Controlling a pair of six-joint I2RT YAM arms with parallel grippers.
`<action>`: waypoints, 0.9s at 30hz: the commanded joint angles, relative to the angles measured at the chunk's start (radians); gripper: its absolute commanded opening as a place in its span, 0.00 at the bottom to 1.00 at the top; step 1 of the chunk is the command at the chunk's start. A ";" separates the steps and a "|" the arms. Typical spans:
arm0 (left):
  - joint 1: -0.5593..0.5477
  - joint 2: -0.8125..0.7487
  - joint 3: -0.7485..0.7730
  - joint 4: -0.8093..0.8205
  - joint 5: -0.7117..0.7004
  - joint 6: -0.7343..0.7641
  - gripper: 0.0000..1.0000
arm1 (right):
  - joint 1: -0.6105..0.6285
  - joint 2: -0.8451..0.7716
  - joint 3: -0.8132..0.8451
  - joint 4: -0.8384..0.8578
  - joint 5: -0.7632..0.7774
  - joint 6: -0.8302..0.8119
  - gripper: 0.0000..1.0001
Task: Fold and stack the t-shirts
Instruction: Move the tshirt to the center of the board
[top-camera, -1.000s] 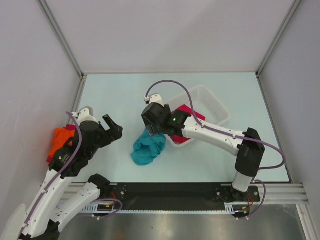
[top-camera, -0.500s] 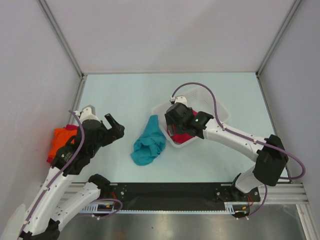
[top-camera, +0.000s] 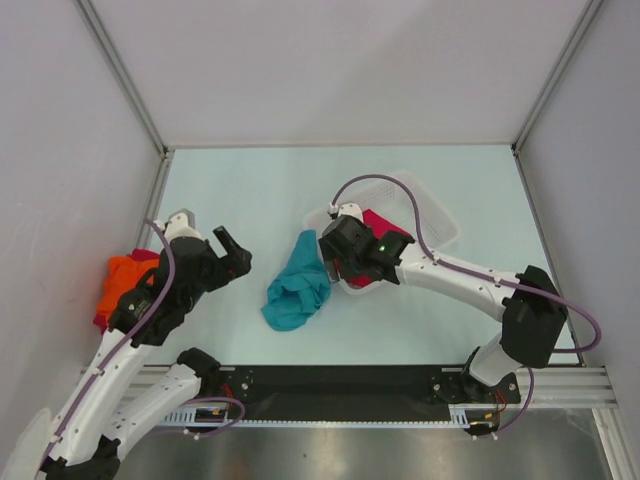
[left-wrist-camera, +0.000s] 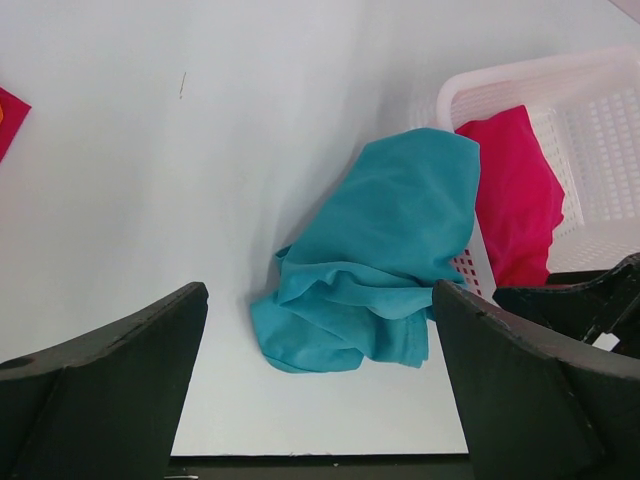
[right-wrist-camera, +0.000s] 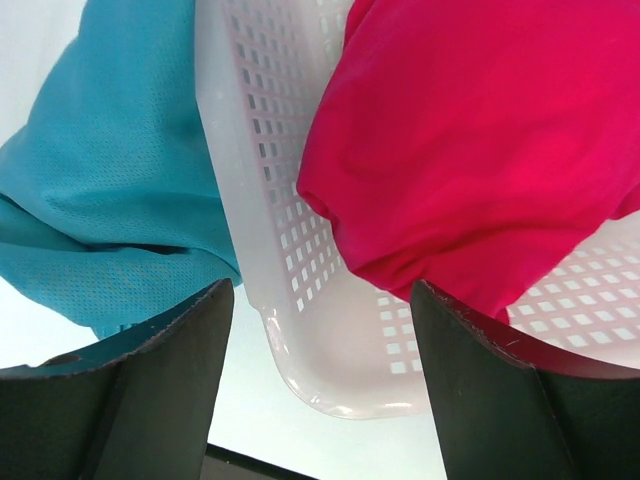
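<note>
From the overhead view I saw the teal t-shirt (top-camera: 298, 282) lying crumpled on the pale surface (top-camera: 250, 190) just left of the frame's centre, its upper end resting against the outer wall of the white lattice basket (top-camera: 432, 216). The magenta-pink t-shirt (top-camera: 386, 222) sat bunched inside that basket, at its near left corner. The right end effector (right-wrist-camera: 320, 285) hung over that same corner with its jaws spread wide and nothing between them; through its wrist camera I had the teal cloth on the left, the basket wall in the middle and the pink cloth on the right. The left end effector (top-camera: 235, 254) was released too, jaws apart and empty, held above the surface at centre left and facing the teal shirt from a little way off. At the left edge of the overhead frame the orange t-shirt (top-camera: 122, 276) lay on top of the dark red t-shirt (top-camera: 100, 319), partly hidden by the left arm.
</note>
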 joint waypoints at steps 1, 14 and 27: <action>0.008 0.008 -0.005 0.048 0.015 0.009 1.00 | 0.013 0.020 -0.026 0.043 -0.023 0.033 0.76; 0.026 0.017 -0.009 0.062 0.027 0.034 0.99 | 0.029 0.105 -0.019 0.016 0.009 0.103 0.26; 0.069 0.008 -0.022 0.083 0.102 0.075 1.00 | -0.214 0.022 -0.189 0.048 0.038 0.375 0.00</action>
